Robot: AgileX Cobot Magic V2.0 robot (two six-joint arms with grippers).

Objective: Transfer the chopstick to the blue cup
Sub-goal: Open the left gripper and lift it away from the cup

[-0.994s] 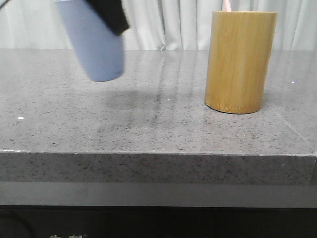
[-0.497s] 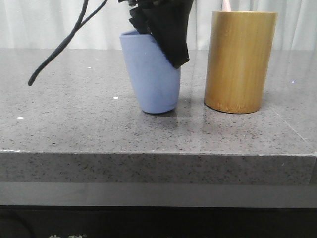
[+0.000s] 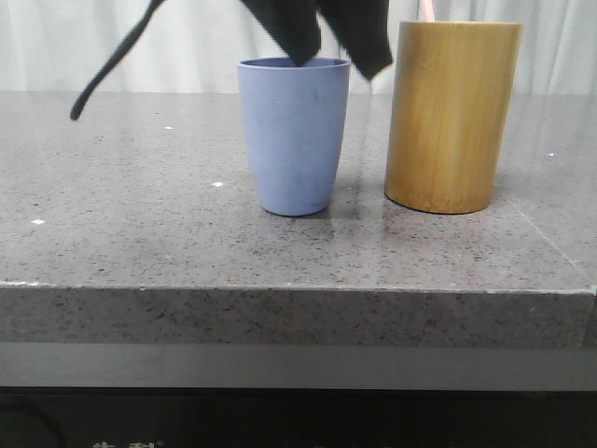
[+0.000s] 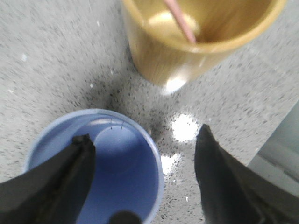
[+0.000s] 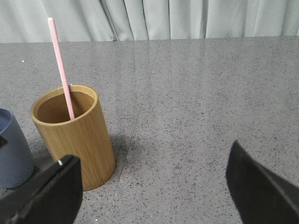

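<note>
The blue cup (image 3: 294,140) stands upright on the grey stone table, just left of the bamboo cylinder holder (image 3: 452,117). One pale pink chopstick (image 5: 60,65) stands in the holder, and its tip shows in the front view (image 3: 426,9). My left gripper (image 3: 338,63) hovers at the cup's rim, open. In the left wrist view (image 4: 144,135) one finger is over the cup's (image 4: 117,158) empty inside and the other is outside it, towards the holder (image 4: 154,56). My right gripper (image 5: 153,154) is open and empty above the table, right of the holder (image 5: 79,140).
A black cable (image 3: 112,70) hangs from the left arm over the table's left part. White curtains (image 3: 187,47) hang behind the table. The table's front edge (image 3: 298,289) runs across the front view.
My left gripper carried the tilted blue cup from the upper left down to the table beside the holder. The cup now stands upright and the jaws have let go of it.
</note>
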